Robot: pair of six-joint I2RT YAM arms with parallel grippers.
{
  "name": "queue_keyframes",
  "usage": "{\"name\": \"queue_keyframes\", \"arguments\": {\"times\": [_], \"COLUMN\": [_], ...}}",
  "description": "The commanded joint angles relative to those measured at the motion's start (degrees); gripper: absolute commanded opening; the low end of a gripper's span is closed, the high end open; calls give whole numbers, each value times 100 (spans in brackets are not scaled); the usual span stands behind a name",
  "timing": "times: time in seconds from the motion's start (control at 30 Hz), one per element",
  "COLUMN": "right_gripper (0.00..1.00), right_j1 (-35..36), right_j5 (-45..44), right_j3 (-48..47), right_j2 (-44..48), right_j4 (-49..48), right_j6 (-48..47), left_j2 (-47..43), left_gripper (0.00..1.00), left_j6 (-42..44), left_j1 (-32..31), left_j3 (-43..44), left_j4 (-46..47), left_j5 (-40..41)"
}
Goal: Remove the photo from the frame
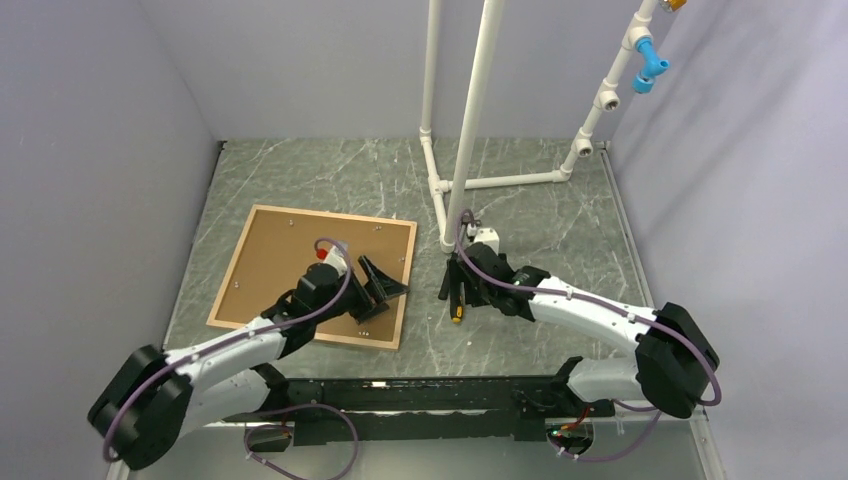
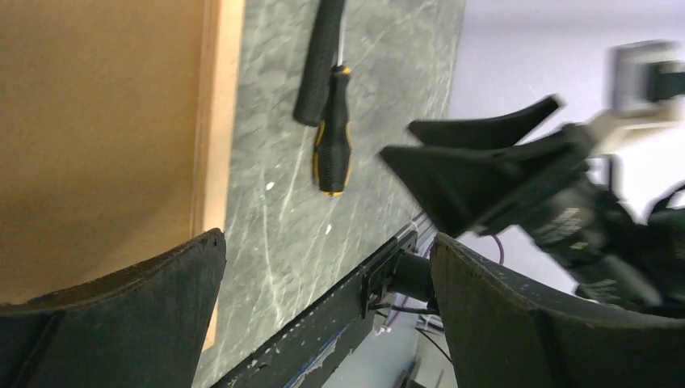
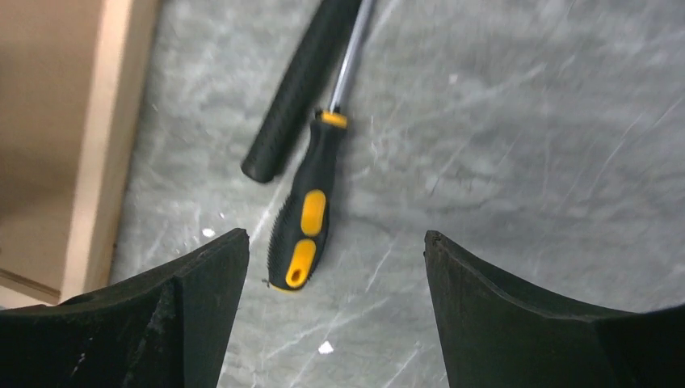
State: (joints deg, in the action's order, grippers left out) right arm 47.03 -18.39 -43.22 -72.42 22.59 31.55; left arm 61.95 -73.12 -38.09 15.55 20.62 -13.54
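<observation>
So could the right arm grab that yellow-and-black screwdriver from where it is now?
Probably yes. Its fingers stand open just above the screwdriver, with nothing between them and it. The black-handled tool lying beside it is very close and might get nudged.

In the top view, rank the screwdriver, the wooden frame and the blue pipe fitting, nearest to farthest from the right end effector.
1. Screwdriver, just below the right end effector.
2. Wooden frame, to its left.
3. Blue pipe fitting, high at the back right.
</observation>
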Motion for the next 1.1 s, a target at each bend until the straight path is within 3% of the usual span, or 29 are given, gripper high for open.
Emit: {"name": "queue_keyframes", "arguments": {"times": [0.0,0.27,0.37,0.47,0.6,0.83,1.07], "right_gripper": [80,64,47,20,0,0,0], "right_j1": [131,447,603,702,729,725,720], "right_j5": [441,-165,-450,-532,-443,35,1865], "right_j3": [425,702,687,753,921,780,719], "right_j2": [155,-574,-837,-990,-693,918,1830], "right_j4": [-219,-787,-797,-795,-646,549,1064], "right_j6": [923,1147,1282,1405,1466,1343,1435], "left_j2": [-793,-2063,-2438,-2752,-2969,-2982,-2986], "left_gripper": [100,99,99,100,99,100,99], "left_j6": [947,1110,1032,1041,1233,1501,1739], "left_j1": [-22,-21,-17,-22,-14,-11,24], "left_j3": [554,481,356,247,287,373,511], "left_j4": [-1703,-2798,-3043,-3214,-3538,-3773,-4107], "left_j5": [500,699,735,834,998,1131,1477]}}
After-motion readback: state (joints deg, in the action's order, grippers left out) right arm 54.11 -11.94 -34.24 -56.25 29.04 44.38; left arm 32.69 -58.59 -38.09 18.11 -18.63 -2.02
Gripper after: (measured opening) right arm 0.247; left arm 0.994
